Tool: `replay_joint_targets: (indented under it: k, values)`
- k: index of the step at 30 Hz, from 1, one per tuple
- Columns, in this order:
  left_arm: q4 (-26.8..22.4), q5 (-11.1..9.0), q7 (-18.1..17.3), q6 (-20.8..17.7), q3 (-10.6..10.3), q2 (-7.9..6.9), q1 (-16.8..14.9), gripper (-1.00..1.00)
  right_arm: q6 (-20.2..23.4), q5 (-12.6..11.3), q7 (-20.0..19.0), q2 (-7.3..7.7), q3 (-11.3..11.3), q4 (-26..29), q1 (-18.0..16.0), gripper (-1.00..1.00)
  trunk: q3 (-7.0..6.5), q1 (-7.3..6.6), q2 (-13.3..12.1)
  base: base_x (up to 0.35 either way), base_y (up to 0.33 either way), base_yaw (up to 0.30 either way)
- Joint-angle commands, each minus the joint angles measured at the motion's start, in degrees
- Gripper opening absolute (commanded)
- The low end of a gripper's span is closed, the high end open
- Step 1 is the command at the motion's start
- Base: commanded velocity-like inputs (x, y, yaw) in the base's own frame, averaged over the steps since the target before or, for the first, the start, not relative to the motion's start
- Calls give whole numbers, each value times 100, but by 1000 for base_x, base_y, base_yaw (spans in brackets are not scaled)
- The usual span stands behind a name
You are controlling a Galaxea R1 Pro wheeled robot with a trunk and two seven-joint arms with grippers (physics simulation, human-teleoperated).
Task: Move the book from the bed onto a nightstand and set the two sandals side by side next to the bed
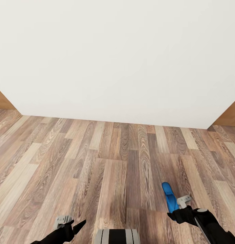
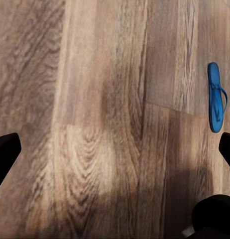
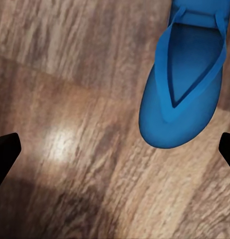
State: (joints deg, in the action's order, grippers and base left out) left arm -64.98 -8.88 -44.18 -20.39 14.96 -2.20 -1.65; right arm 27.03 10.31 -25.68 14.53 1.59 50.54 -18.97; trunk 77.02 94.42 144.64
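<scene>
Lower right in the head view, a blue sandal (image 1: pixel 169 198) lies flat on the wood floor (image 1: pixel 107 159) seemingly just ahead of the right gripper (image 3: pixel 115 149), fingers spread wide and empty, like the left gripper (image 2: pixel 115 152).

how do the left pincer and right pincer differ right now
The right pincer hangs close above the blue sandal; the left pincer hangs over bare wood floor, the sandal off to one side. Shared: both have dark fingers spread wide, holding nothing.

Wood-plank floor (image 1: pixel 97 162) w/ slight sheen, matt white wall (image 1: pixel 117 57), smooth blue rubbery sandal (image 3: pixel 187 84).
</scene>
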Motion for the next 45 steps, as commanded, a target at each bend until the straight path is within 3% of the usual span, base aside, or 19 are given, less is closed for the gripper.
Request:
replay_joint_targets:
  k: [1,16,28,45]
  values:
    - [0,-47,-13,-52,5,0,-2,100,17,60,-52,-3,17,9,-1,100,4,-1,2,0,0,0]
    - [-1,-44,-14,-47,7,0,-2,100,-525,44,-43,-3,26,9,-2,100,4,-1,2,132,0,0]
    - [2,-50,-12,-44,7,0,-2,100,-558,43,-43,-3,26,9,-2,100,4,-1,2,149,0,0]
    - [11,-52,-12,-44,7,0,-2,100,-567,41,-43,-3,38,-2,-2,100,26,2,3,14,0,0]
